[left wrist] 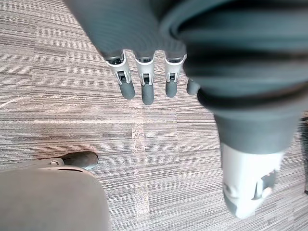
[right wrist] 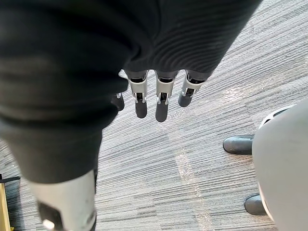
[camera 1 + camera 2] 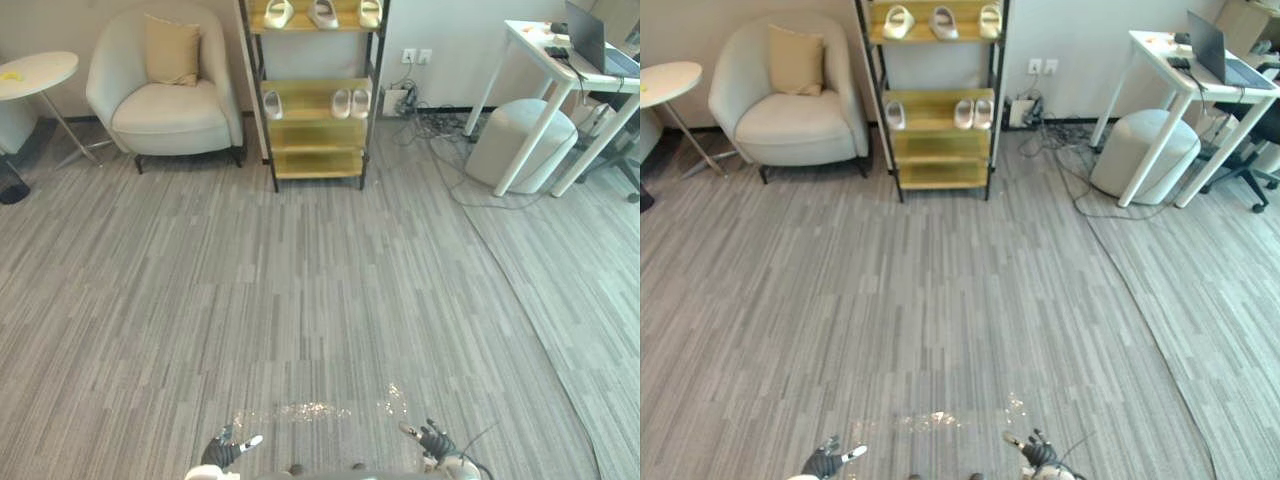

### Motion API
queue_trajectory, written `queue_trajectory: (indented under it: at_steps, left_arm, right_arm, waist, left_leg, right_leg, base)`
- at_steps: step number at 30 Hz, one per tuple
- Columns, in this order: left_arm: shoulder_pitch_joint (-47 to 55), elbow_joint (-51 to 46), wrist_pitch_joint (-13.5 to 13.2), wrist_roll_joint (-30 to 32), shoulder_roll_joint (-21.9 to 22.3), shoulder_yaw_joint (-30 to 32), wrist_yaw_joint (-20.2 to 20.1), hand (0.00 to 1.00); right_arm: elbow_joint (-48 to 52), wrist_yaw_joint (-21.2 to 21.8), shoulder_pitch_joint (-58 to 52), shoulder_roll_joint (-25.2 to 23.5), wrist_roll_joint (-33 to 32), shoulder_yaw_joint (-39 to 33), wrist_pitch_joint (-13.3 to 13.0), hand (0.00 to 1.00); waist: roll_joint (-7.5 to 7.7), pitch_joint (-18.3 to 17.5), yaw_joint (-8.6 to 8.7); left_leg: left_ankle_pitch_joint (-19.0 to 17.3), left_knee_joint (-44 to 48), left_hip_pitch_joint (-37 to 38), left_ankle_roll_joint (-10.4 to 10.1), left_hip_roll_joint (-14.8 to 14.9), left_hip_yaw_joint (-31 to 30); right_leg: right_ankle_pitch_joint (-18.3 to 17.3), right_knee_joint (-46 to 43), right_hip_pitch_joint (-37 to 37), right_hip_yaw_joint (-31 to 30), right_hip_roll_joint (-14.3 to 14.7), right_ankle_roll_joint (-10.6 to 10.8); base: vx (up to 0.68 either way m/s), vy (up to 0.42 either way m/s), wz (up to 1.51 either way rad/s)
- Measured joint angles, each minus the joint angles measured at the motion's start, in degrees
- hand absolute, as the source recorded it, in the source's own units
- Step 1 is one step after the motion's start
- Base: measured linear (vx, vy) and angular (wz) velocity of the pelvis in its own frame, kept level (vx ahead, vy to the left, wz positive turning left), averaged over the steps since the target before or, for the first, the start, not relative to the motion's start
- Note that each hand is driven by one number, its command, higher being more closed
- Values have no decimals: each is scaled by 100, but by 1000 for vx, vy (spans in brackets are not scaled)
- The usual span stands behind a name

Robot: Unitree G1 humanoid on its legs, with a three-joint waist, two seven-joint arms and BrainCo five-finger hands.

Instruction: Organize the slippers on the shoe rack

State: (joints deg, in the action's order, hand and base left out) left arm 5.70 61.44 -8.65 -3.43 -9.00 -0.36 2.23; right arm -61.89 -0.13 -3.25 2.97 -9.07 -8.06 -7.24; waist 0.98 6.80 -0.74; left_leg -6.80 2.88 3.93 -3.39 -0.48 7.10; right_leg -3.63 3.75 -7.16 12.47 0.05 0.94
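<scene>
A wooden shoe rack (image 3: 318, 135) with a dark metal frame stands against the far wall. Three pale slippers (image 3: 322, 13) lie on its top shelf. On the middle shelf one slipper (image 3: 273, 104) lies at the left and a pair (image 3: 351, 103) at the right. The lower shelves are bare. My left hand (image 3: 226, 448) and right hand (image 3: 432, 441) hang low at the near edge of the carpet, far from the rack. Both are open with straight fingers (image 1: 144, 82) (image 2: 161, 98) and hold nothing.
A cream armchair (image 3: 165, 85) with a cushion sits left of the rack, a round side table (image 3: 35, 72) further left. At the right stand a white desk (image 3: 565, 75) with a laptop, a round pouf (image 3: 520, 140) and loose cables (image 3: 440, 130) on the floor.
</scene>
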Motion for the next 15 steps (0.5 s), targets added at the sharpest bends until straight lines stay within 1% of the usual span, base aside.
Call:
queue_trajectory:
  at_steps: [1,2,3,4,5,6,7,8,9,10,11,12,13,14,15]
  left_arm:
    - [-77,-2,0,-6,-33,0,1,0]
    - [-162,-7,1,-10,-89,1,-1,0]
    - [-188,-16,3,-13,-108,1,-1,0]
    - [-194,-33,3,-19,-120,8,0,0]
    - [-197,-49,5,-20,-90,55,3,0]
    - [-224,-61,5,-23,-49,88,7,0]
    - [-221,-60,5,-25,-40,96,9,0]
    - [-217,-60,3,-45,-30,97,15,0]
    - [-218,-61,3,-72,-35,98,16,0]
    - [-217,-61,4,-129,-34,102,34,0]
    - [-213,-61,5,-132,-25,102,38,0]
    - [-187,-60,5,-138,6,98,43,0]
    - [-145,-42,5,-163,43,101,65,0]
    - [-126,-41,6,-179,2,106,73,0]
    - [-173,-33,12,-198,-91,110,94,0]
  right_arm:
    - [2,0,22,-1,-2,38,0,0]
    - [1,2,46,-7,-5,58,-1,0]
    - [1,0,42,-11,-13,88,-1,0]
    - [2,-9,41,19,-21,159,-3,0]
    - [2,-11,40,78,-23,183,-2,0]
    - [8,-25,78,143,-49,202,-2,0]
    - [6,-37,80,165,-50,203,0,0]
    - [-5,-48,88,190,-50,201,3,0]
    - [-6,-50,91,197,-50,200,2,0]
    - [-8,-53,86,211,-50,200,4,0]
    - [-8,-55,86,221,-50,200,6,0]
    - [-6,-57,87,227,-50,206,5,0]
    - [-14,-67,84,253,-48,230,10,0]
    - [-20,-73,93,195,-38,244,17,0]
    - [-17,-48,74,43,-12,268,19,0]
  waist:
    - [32,86,-11]
    - [76,233,-16]
    - [99,287,-17]
    - [99,323,-44]
    - [43,357,-120]
    - [3,401,-157]
    - [-22,407,-157]
    - [-34,405,-178]
    - [-21,411,-189]
    - [-2,415,-231]
    - [-3,415,-250]
    - [-48,390,-252]
    - [-114,347,-270]
    - [-68,314,-285]
    - [119,252,-286]
  left_leg:
    - [-223,563,-251,-31,46,25]
    - [-435,1461,-610,-130,146,128]
    - [-472,1929,-801,-166,191,209]
    - [-477,2685,-1123,-175,311,355]
    - [-452,3322,-1411,-185,459,479]
    - [-686,3867,-1673,7,594,527]
    - [-781,3926,-1766,5,635,516]
    - [-839,3691,-1975,35,671,498]
    - [-832,3497,-2020,43,647,480]
    - [-724,2807,-2086,20,550,395]
    - [-545,2303,-2089,-38,473,313]
    - [-296,1633,-2054,-105,457,218]
    - [250,1408,-2046,-25,462,186]
    - [178,1494,-2058,108,373,238]
    - [-184,1739,-2165,180,209,331]
  right_leg:
    - [-63,-19,-3,13,2,-63]
    - [-174,-48,-28,45,7,-93]
    - [-227,-63,-69,49,1,-115]
    - [-272,-105,-112,20,-4,-126]
    - [-337,-189,-177,-51,5,-166]
    - [-410,-255,-255,-112,-6,-185]
    - [-425,-273,-300,-150,-29,-210]
    - [-526,-367,-291,-219,-147,-164]
    - [-558,-383,-289,-236,-215,-123]
    - [-644,-426,-270,-319,-374,-11]
    - [-707,-448,-260,-372,-470,77]
    - [-799,-455,-233,-427,-540,198]
    - [-941,-467,-280,-520,-574,345]
    - [-996,-482,-293,-519,-661,382]
    - [-1089,-861,-169,-517,-877,467]
  base:
    - [-37,-32,17]
    - [-63,-33,16]
    - [-73,-31,6]
    - [-25,0,-12]
    - [66,45,-25]
    - [141,102,-23]
    - [190,143,-22]
    - [177,141,-17]
    - [220,176,-28]
    - [204,163,-27]
    - [274,232,-35]
    - [332,285,-36]
    - [372,299,-31]
    - [562,310,-20]
    - [497,219,-9]
